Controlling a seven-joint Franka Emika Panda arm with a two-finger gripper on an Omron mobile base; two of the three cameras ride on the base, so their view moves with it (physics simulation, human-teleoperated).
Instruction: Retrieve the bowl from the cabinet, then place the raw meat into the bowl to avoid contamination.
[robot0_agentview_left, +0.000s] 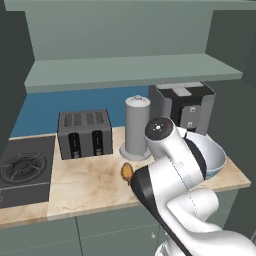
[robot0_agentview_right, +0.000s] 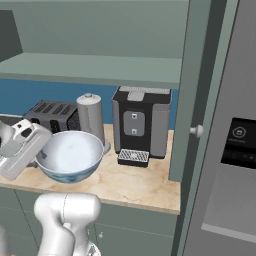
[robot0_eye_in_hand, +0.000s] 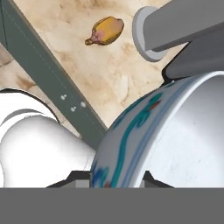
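My gripper (robot0_eye_in_hand: 113, 177) is shut on the rim of the bowl (robot0_eye_in_hand: 175, 127), a pale glossy bowl with blue pattern outside. The bowl (robot0_agentview_left: 214, 156) hangs slightly tilted, low over the right end of the counter, in front of the coffee machine; I cannot tell whether it touches the top. Seen from the right, the bowl (robot0_agentview_right: 70, 156) sits beside my hand (robot0_agentview_right: 22, 146). The raw meat (robot0_agentview_left: 127, 171), a small orange-brown lump, lies on the counter left of the bowl, in front of the grey canister. In the hand view, the raw meat (robot0_eye_in_hand: 105, 30) is apart from the bowl. The cabinet (robot0_agentview_left: 135, 70) above stands open with a bare shelf.
A tall grey canister (robot0_agentview_left: 136, 127), a toaster (robot0_agentview_left: 85, 132) and a black coffee machine (robot0_agentview_left: 182, 105) line the back of the counter. A stove burner (robot0_agentview_left: 22, 167) is at the left. The open cabinet door (robot0_agentview_right: 200, 100) and a fridge (robot0_agentview_right: 235, 150) stand to the right.
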